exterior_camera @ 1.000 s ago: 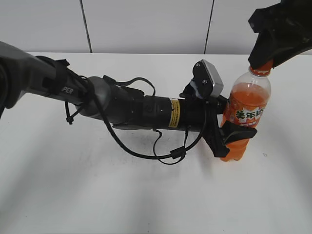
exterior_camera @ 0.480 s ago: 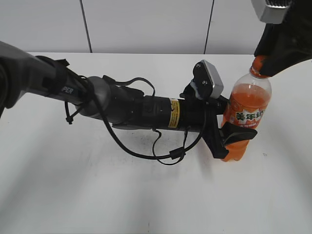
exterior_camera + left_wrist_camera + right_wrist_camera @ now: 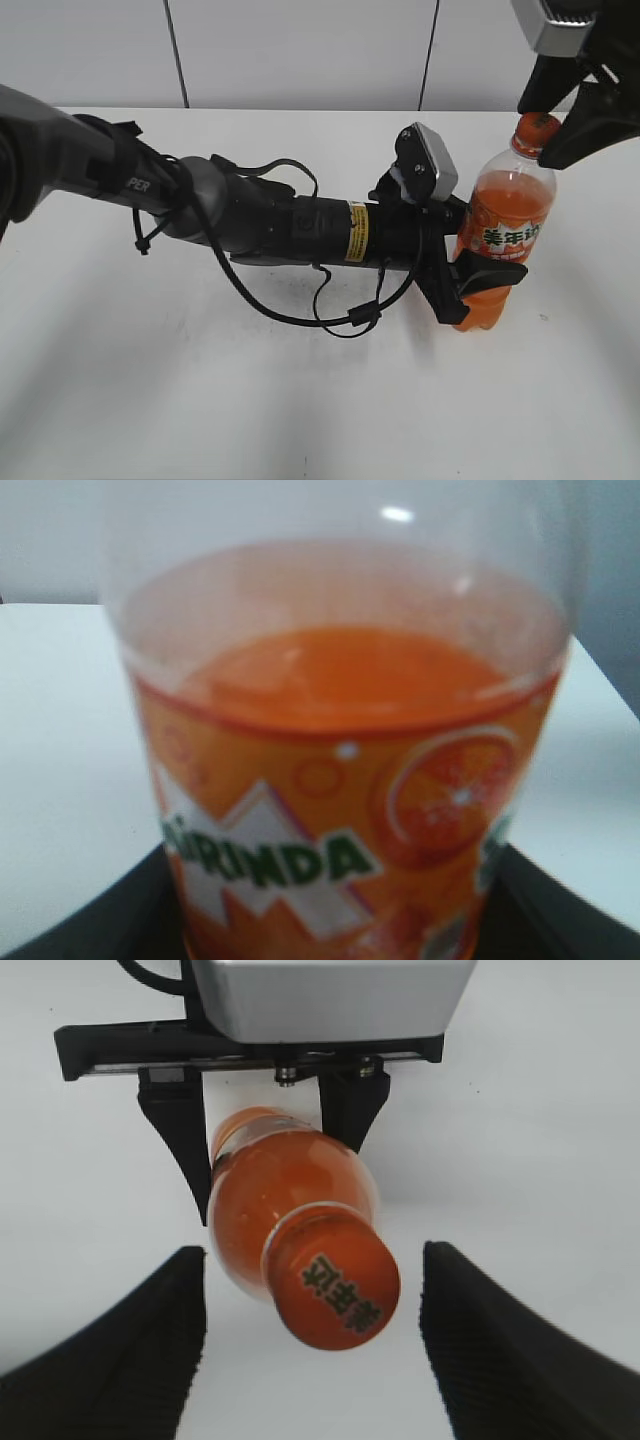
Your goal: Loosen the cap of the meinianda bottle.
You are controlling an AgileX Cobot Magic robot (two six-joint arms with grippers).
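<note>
The right gripper (image 3: 312, 1335) is hanging over the meinianda bottle (image 3: 502, 232) with its jaws spread wide, one black finger (image 3: 120, 1345) on each side of the cap (image 3: 338, 1285) and neither one touching it. In the exterior view this gripper (image 3: 565, 110) is sitting right at the cap (image 3: 537, 128), its fingers on either side of it. The cap is sitting on the bottle's neck (the print on its top is the meinianda name).

The left gripper (image 3: 478, 285) is reaching in from the bottle's left and clamping the lower body, its black fingers (image 3: 490, 272) lying across the orange-and-white label. In the left wrist view the bottle (image 3: 340, 780) is filling the frame, its green lettering facing the lens.

The bottle is standing upright on the white table (image 3: 300, 400), its orange soda reaching up to the shoulder.
</note>
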